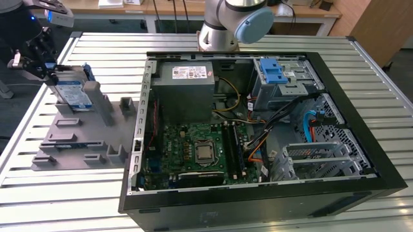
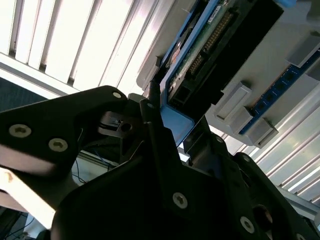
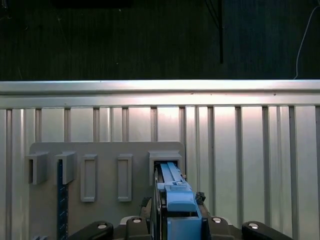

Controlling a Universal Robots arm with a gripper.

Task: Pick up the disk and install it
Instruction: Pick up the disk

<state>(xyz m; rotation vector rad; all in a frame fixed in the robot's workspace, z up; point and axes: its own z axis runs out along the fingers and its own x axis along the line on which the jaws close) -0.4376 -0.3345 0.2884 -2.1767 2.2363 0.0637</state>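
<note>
An open computer case (image 1: 361, 159) lies on the slatted metal table (image 1: 77, 203), filling the middle of the exterior view, with a grey power box (image 1: 187, 92) at its eleven o'clock corner, a green circuit board (image 1: 193, 150) below that, and a blue plastic latch (image 1: 272, 71) at about one o'clock amid loose cables. Beside the case, at nine o'clock, sits a grey slotted holder (image 1: 84, 140); its raised posts stand close around the disk (image 1: 72, 94). The arm's base (image 1: 226, 24) rises at twelve o'clock, and the tool (image 1: 48, 72) reaches in at ten o'clock, angled down onto the disk's upper end. In both wrist views the jaws sit closed against either side of the disk's blue rail (image 3: 172, 175), gripping it. The disk stands on edge in a holder slot, leaning slightly, its white-and-blue label facing six o'clock; the second wrist view shows its connector end (image 2: 200, 45).
</note>
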